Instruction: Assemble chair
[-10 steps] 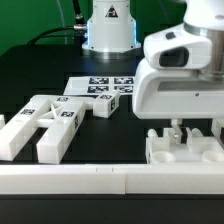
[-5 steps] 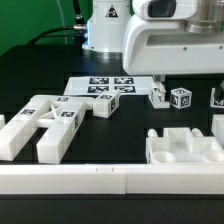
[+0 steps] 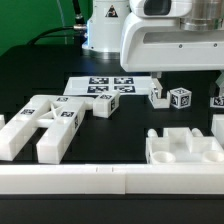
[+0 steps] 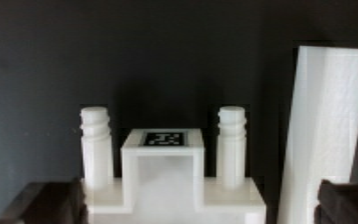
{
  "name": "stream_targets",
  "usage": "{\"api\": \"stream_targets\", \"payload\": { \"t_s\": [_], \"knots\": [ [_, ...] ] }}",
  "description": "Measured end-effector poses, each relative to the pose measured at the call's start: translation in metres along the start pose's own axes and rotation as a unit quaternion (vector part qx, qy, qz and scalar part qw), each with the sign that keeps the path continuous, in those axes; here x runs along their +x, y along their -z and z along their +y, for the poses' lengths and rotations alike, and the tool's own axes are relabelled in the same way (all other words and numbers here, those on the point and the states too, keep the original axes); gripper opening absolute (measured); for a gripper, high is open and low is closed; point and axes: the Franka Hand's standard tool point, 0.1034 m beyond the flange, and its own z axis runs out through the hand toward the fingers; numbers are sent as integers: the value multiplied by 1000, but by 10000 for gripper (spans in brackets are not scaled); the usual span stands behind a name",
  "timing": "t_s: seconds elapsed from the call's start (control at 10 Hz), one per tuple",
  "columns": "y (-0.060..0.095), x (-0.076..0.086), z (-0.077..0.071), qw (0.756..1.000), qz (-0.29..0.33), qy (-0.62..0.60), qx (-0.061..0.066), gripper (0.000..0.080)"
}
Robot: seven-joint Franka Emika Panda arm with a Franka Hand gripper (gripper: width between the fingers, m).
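Observation:
In the wrist view my gripper [image 4: 197, 206] is open, with its dark fingers [image 4: 51, 205] far apart at the picture's lower corners. Between them, lower down, is a white chair piece [image 4: 158, 180] with two ribbed pegs and a tagged block [image 4: 163, 140]. A tall white bar [image 4: 327, 120] stands beside it. In the exterior view the same blocky chair piece [image 3: 185, 145] sits at the front right. The arm's white hand housing [image 3: 170, 45] hangs above it; the fingertips show just below the housing. A slotted white chair panel [image 3: 48, 122] lies at the exterior view's left, with a short tagged bar [image 3: 105, 104] beside it.
The marker board [image 3: 100, 84] lies flat behind the panel. Three small tagged cubes [image 3: 180, 98] stand at the back right. A long white rail [image 3: 100, 181] runs along the front edge. The robot base [image 3: 105, 30] stands at the back.
One second ago the hand was low, its fingers at the front right chair piece. It has since risen clear, leaving the piece on the table; slight movement in the last half second.

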Motion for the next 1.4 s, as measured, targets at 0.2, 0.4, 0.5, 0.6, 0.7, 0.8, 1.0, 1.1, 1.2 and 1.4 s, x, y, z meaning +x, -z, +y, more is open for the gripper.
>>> {"api": "stream_targets", "payload": {
  "t_s": [0.2,0.4,0.5,0.6,0.7,0.8,1.0,1.1,1.2,1.4],
  "knots": [
    [0,-32,-3,1000,-3,11,-2,649],
    [-5,-63,1,999,-6,35,-5,649],
    [-8,-68,4,1000,-7,29,-3,649],
    [-8,-67,3,1000,-7,29,-3,649],
    [-8,-67,3,1000,-7,29,-3,649],
    [-8,-67,3,1000,-7,29,-3,649],
    [-16,-77,16,999,-13,50,-5,649],
    [-21,-83,20,999,-11,49,-6,649],
    [-24,-88,21,999,-13,50,-6,649],
    [-23,-87,20,998,-27,50,-7,649]
  ]
}}
